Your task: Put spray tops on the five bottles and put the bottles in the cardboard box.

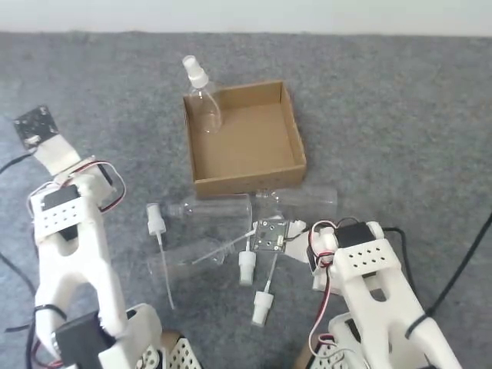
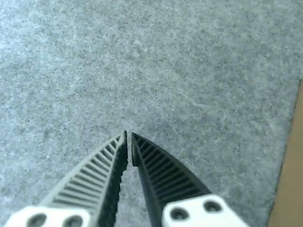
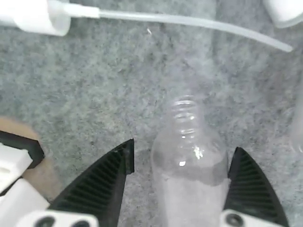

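Observation:
My right gripper (image 3: 183,146) is open, with one finger on each side of a clear uncapped bottle (image 3: 189,165) lying on the carpet, neck pointing away from the wrist. A white spray top (image 3: 33,16) with its long tube lies just beyond the neck. In the high view this gripper (image 1: 270,234) sits in front of the cardboard box (image 1: 296,134). A capped bottle (image 1: 201,96) leans in the box's back left corner. Clear bottles (image 1: 215,209) (image 1: 301,197) (image 1: 188,257) lie before the box. My left gripper (image 2: 129,135) is shut over bare carpet, far left (image 1: 37,131).
Loose spray tops lie among the bottles: one with a long tube (image 1: 156,223), another (image 1: 246,265) and a third (image 1: 263,306) nearer the arms. Grey carpet (image 1: 400,115) covers the table. A tan edge (image 2: 291,179) shows beside the left gripper.

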